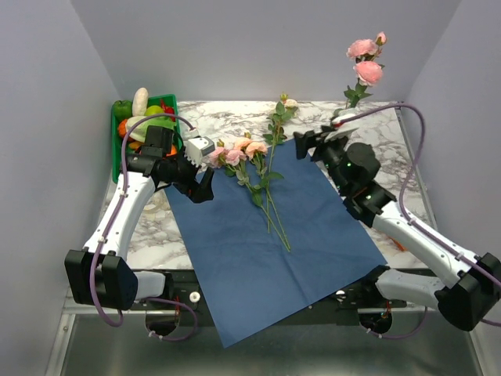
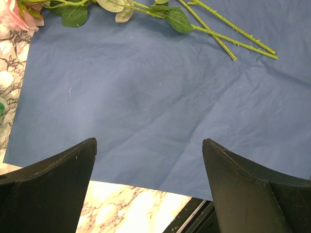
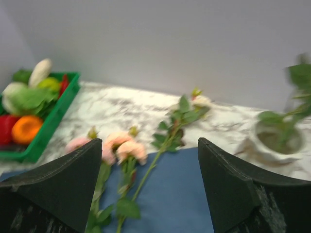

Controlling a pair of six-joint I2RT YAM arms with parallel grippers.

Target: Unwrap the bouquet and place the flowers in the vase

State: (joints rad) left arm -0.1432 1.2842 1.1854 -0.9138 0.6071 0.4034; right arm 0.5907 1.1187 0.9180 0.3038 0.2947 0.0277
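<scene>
Pink-peach roses point(image 1: 243, 151) along far edge of flat blue paper point(image 1: 266, 235). Right wrist alone shows vase point(image 3: 265, 145) rim. Agape, empty: left gripper point(image 2: 149, 143), right gripper point(image 3: 149, 141).

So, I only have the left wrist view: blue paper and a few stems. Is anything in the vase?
Observer: Yes, one stem of pink roses stands in the vase, at the far right of the table.
Operator: Right gripper?
Observer: The right gripper is open and empty, near the vase.
Operator: Where do the other heads point?
Observer: The other flowers lie with heads at or past the blue paper's far edge.
</scene>
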